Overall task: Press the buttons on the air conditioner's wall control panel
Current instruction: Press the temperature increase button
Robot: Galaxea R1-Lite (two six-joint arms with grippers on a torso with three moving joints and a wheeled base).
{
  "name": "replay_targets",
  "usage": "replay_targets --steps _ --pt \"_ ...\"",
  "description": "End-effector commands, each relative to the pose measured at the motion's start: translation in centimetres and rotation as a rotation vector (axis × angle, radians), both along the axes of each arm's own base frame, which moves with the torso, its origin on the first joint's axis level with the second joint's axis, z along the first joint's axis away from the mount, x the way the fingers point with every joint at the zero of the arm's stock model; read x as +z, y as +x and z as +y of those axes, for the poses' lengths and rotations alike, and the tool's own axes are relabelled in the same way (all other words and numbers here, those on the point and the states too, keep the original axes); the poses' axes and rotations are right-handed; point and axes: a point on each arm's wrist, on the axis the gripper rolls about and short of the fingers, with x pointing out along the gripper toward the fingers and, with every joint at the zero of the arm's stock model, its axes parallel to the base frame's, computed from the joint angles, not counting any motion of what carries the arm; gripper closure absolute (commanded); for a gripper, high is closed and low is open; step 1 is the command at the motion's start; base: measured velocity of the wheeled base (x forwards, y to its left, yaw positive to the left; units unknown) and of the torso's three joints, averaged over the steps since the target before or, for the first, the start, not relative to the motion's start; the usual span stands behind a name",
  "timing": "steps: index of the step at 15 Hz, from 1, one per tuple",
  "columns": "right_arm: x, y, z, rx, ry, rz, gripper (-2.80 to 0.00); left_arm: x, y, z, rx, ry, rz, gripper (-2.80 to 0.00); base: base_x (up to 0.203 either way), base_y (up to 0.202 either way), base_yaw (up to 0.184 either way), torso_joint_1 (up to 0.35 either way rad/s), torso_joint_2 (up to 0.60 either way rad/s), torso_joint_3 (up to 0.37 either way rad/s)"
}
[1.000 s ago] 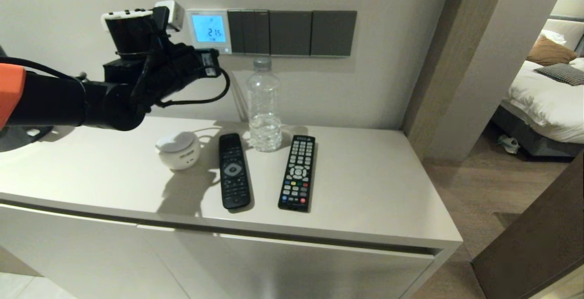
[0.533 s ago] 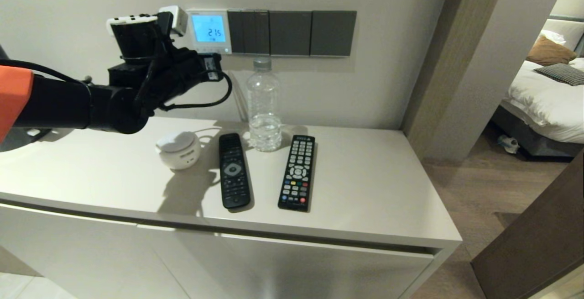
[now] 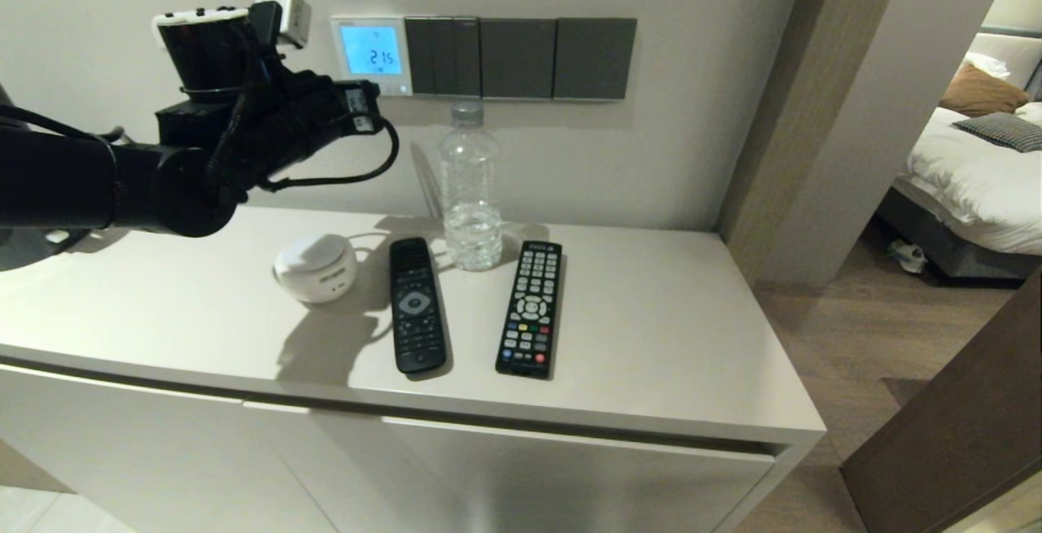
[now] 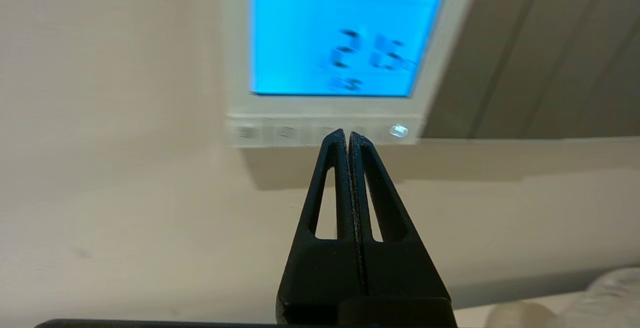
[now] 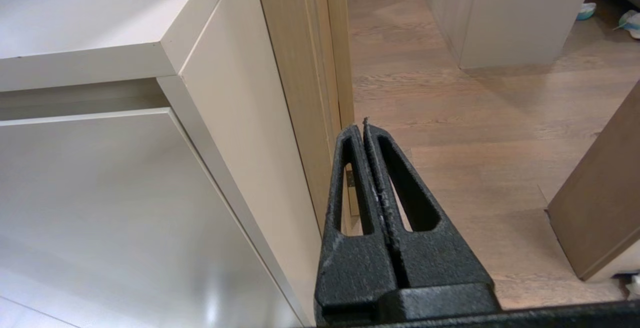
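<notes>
The air conditioner's wall control panel [image 3: 370, 54] hangs on the far wall above the desk [image 3: 651, 329], just left of the dark switch plates [image 3: 521, 58], and its blue screen glows. The left pincer [image 4: 347, 135] is pressed tight with nothing in it, its tips pointing at the buttons [image 4: 285, 131] along the panel's bottom strip. The right pincer [image 5: 361, 125] is also squeezed tight and hangs low beside the desk's right end, over the wood floor [image 5: 475, 117].

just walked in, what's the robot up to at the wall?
The left gripper, fingers shut, is raised in front of the air conditioner's wall control panel, its tip lined up with the buttons under the blue screen. The frames don't settle whether it is touching a key. The right gripper is parked low beside the cabinet, also shut.
</notes>
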Motion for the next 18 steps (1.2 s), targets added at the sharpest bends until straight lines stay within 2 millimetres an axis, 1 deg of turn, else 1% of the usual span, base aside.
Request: replay_targets --steps 1,7,14,18 --pt "0.0 0.0 0.0 0.0 0.0 0.003 0.0 0.6 -0.4 0.4 0.005 -0.007 -0.016 0.0 0.0 0.0 0.0 0.0 0.0 0.0" --pt "0.0 0.0 0.0 0.0 0.0 0.003 0.0 1.8 -1.2 1.5 0.028 -0.015 -0.044 0.0 0.0 0.0 0.0 0.0 0.0 0.0" --pt "0.0 0.0 0.0 0.0 0.0 0.003 0.0 0.8 -0.5 1.3 0.027 -0.004 -0.02 0.0 0.0 0.0 0.0 0.0 0.0 0.0" --pt "0.0 0.0 0.0 0.001 0.0 0.003 0.0 0.8 -0.5 1.2 0.023 -0.005 -0.019 0.0 0.0 0.0 0.0 0.0 0.0 0.0"
